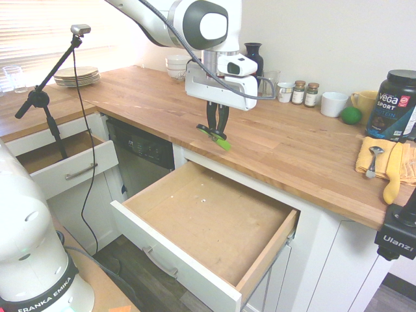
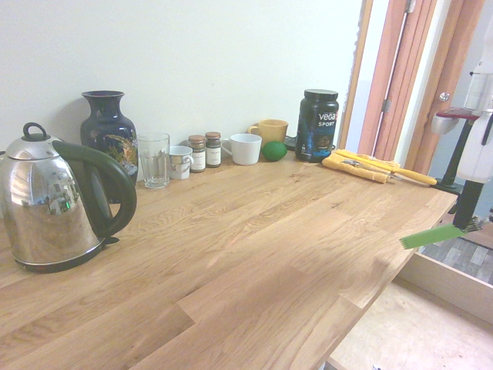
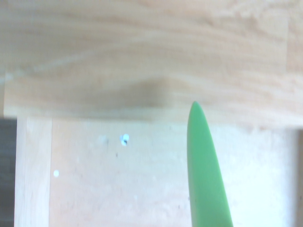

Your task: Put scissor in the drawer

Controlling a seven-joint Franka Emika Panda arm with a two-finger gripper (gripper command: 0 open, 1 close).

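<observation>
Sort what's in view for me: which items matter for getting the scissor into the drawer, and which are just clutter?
Job items:
scissor, held in the shut pincer
drawer, pulled open

Just lying about:
kettle
vase
glass
spice jars
white mug
lime
protein tub
smaller drawer

Wooden L-shaped worktop [image 1: 279, 146]. At back wall: steel kettle [image 2: 46, 204], dark vase [image 2: 108, 131], drinking glass [image 2: 154, 159], small printed cup [image 2: 180, 162], two spice jars [image 2: 206, 150], white mug [image 2: 245, 149], yellow mug [image 2: 269, 131], green ball [image 2: 274, 150], black Vega tub [image 2: 319, 125]. Yellow cloth [image 1: 385, 161] with spoon [image 1: 374, 159] on it. Plates stack [image 1: 77, 76] and white bowls [image 1: 177, 66] at far end.
</observation>
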